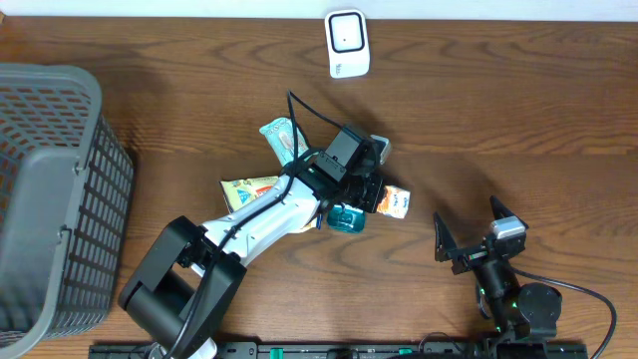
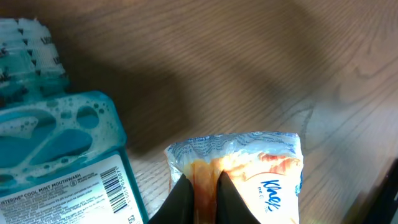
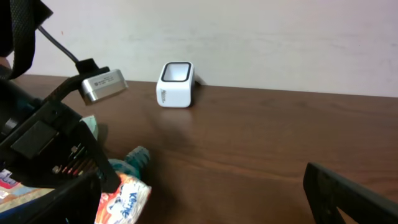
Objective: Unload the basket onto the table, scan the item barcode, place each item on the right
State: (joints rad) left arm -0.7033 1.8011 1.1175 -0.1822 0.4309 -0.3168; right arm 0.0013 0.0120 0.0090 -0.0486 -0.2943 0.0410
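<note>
- The left gripper (image 1: 377, 196), near the centre of the wooden table (image 1: 498, 120), is clamped on the crimped end of an orange-and-white tissue pack (image 1: 397, 202). The left wrist view shows both fingers (image 2: 180, 198) pinching the seal.
- A teal mouthwash bottle (image 1: 347, 217) lies just beside the pack, at its 8 o'clock, barcode label facing up in the wrist view.
- The white barcode scanner (image 1: 348, 43) stands at the table's 12 o'clock edge, well apart from the pack.
- The right gripper (image 1: 471, 229) sits at 4 o'clock, jaws spread wide, holding nothing.
- A teal packet (image 1: 281, 138) and a yellow packet (image 1: 249, 189) lie beside the left arm.
- A grey basket (image 1: 50, 199) stands at 9 o'clock.
</note>
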